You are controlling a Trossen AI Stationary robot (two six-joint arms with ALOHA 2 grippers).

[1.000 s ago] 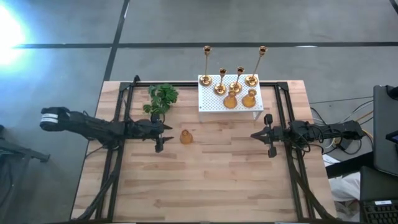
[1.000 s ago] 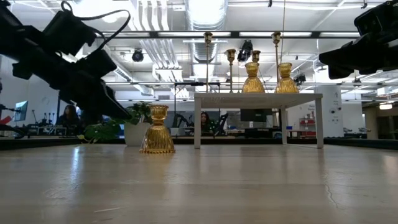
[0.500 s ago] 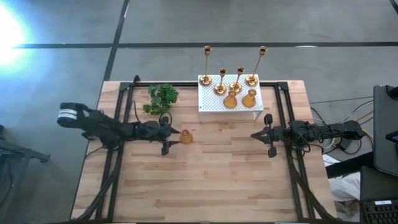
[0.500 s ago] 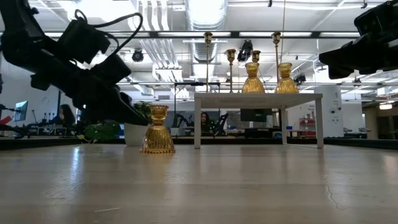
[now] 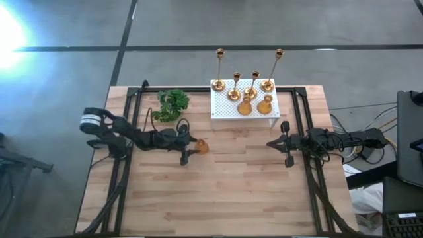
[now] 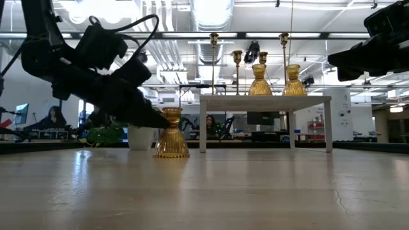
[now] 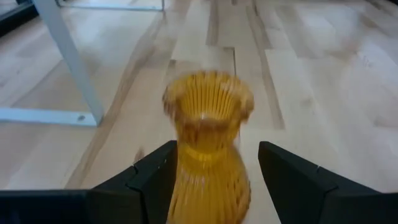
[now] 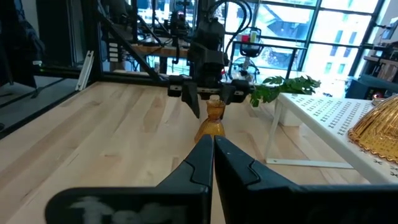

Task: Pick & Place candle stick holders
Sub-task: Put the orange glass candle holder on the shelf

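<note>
Reaching in from the table's left side, the left gripper (image 5: 190, 149) sat low over the wood with its two fingers (image 7: 155, 180) spread apart and a squat gold holder (image 5: 201, 147) standing between them. In the left wrist view that holder (image 7: 208, 143) rose upright in the gap, its flared ribbed mouth above the fingertips; whether either finger touched its sides could not be told, and a little space showed on each side of its neck. From table height, the holder (image 6: 171, 134) stood on the wooden table (image 6: 204, 185), its base flat on the boards, with the dark gripper tip (image 6: 153, 118) reaching its left side near the neck.

Behind the gripper, at the table's far left, lay the green plant (image 5: 170, 104). Further right, toward the far edge, stood the white perforated stand (image 5: 243, 107), carrying six more gold pieces: four thin-stemmed candlesticks (image 5: 250, 78) along its back and two squat bulb-shaped holders (image 5: 255, 105) in front of them.

At the right side of the table the right gripper (image 5: 285, 144) hung well apart from all the holders, its fingers (image 8: 208, 158) pressed together on nothing, pointing across the boards toward the lone holder.
</note>
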